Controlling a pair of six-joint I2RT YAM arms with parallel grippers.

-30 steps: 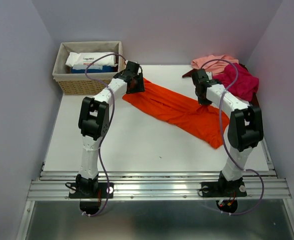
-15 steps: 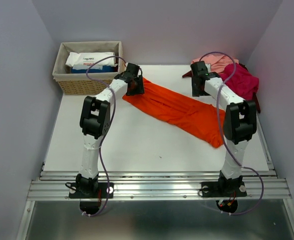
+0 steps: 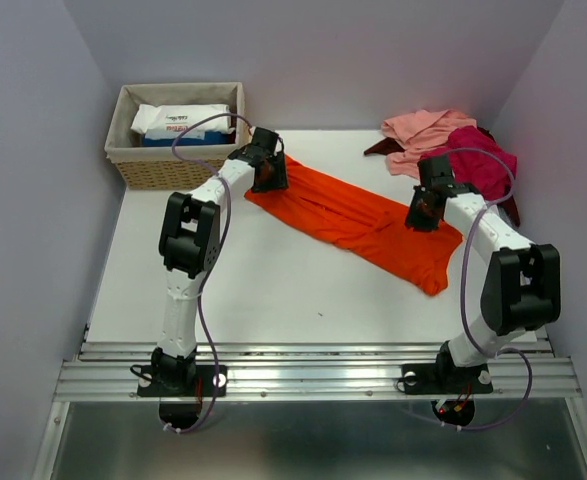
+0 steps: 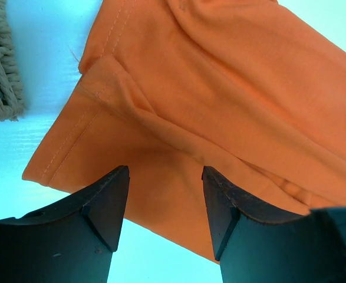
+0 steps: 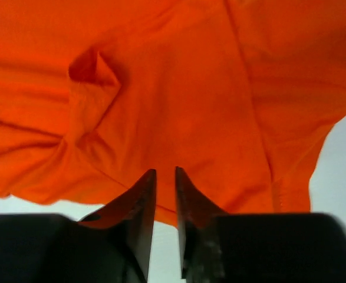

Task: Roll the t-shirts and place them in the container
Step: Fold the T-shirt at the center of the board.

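Right hand (image 5: pixel 165 172) re-placed at orange-red t-shirt's (image 3: pixel 343 215) 3 o'clock edge, near-clenched, grasp unclear; left hand (image 4: pixel 165 172) released, 11 o'clock corner; no roll yet.

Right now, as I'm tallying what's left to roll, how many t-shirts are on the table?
4: the orange-red t-shirt spread out centrally; the salmon-pink t-shirt, magenta t-shirt and dark maroon t-shirt heaped at the far right corner. The heap may hide more.

Matt cloth t-shirt (image 4: pixel 220 88), rough woven basket (image 3: pixel 173 172).
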